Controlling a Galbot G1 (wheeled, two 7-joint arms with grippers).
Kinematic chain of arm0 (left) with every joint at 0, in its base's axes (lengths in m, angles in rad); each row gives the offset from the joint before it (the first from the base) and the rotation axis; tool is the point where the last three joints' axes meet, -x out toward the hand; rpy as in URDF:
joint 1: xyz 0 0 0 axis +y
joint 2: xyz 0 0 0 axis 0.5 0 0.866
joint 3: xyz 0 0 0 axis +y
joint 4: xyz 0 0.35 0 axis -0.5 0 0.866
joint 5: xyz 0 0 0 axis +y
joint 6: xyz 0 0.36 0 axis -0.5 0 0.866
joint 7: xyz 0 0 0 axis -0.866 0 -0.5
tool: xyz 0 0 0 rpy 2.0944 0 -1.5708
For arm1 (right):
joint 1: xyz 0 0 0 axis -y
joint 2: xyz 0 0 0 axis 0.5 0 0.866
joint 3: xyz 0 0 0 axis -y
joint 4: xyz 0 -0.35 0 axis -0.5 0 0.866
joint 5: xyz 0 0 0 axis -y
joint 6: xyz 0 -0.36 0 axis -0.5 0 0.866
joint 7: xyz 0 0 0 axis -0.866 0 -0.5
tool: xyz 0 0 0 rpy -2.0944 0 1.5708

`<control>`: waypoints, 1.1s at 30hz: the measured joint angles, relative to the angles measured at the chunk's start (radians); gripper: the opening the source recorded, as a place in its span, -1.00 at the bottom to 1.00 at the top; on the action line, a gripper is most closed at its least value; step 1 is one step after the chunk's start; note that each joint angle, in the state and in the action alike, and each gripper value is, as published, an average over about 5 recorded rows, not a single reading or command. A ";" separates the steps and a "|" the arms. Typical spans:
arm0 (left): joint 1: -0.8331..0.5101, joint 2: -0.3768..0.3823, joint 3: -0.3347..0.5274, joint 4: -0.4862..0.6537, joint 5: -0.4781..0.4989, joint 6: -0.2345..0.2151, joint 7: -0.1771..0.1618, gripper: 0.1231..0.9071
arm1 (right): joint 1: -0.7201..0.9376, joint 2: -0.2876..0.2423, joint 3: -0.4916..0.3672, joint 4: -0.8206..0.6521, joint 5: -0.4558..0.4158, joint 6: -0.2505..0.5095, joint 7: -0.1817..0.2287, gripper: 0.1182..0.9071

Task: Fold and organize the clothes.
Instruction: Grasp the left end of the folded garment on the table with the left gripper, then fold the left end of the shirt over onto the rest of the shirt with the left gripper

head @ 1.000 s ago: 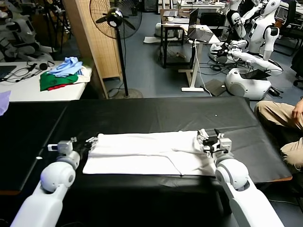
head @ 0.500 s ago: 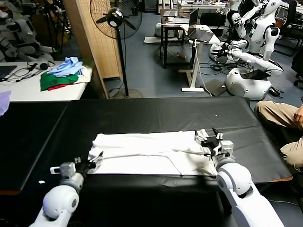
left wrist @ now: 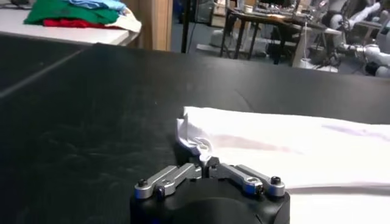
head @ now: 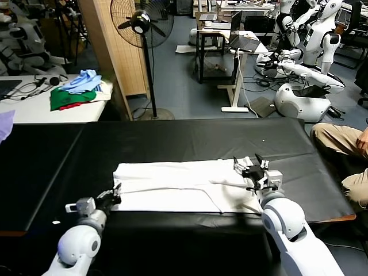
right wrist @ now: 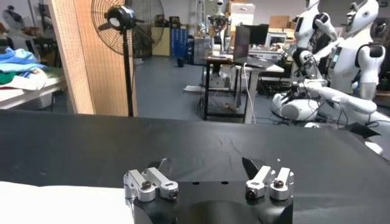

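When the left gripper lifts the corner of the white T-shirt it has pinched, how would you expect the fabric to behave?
Probably floppy: the white T-shirt lies flat in soft folds, and its corner bunches where the left gripper is shut on it. It looks thin, so likely light. Lifted from one end, the folded layers may well sag and slide apart on the black table.

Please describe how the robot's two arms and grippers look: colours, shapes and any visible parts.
Both arms are glossy white with rounded, ball-like joint shells. The left gripper and the right gripper are black and silver-grey, small next to the white shells. Close up, each has a black rounded body carrying silver metal finger links fastened with dark screws. No markings are visible.
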 joint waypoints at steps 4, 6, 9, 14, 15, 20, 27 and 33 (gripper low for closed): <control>0.007 0.023 -0.007 0.007 0.101 -0.042 0.005 -0.94 | -0.004 0.006 0.003 0.005 -0.001 0.000 0.002 0.72; 0.016 0.046 -0.018 0.009 0.174 -0.068 0.006 -0.94 | -0.004 0.009 0.004 0.007 -0.001 0.000 0.003 0.72; 0.034 0.099 -0.049 0.015 0.277 -0.106 0.009 -0.94 | -0.004 0.014 0.003 0.010 -0.001 -0.002 0.005 0.72; 0.072 0.232 -0.129 0.033 0.370 -0.140 0.018 -0.94 | -0.012 0.028 0.002 0.014 -0.012 -0.004 0.007 0.72; 0.081 0.259 -0.144 0.035 0.388 -0.143 0.018 -0.94 | -0.014 0.032 0.002 0.015 -0.017 -0.004 0.007 0.72; 0.103 0.320 -0.164 0.010 0.439 -0.115 0.017 -0.94 | -0.030 0.040 0.003 0.021 -0.028 -0.007 0.009 0.72; 0.076 0.226 -0.028 -0.108 0.353 -0.057 -0.003 -0.94 | -0.061 0.040 0.031 0.041 -0.038 -0.015 0.018 0.72; 0.018 0.100 0.154 -0.168 0.210 0.004 -0.046 -0.94 | -0.090 0.050 0.052 0.047 -0.059 -0.016 0.018 0.72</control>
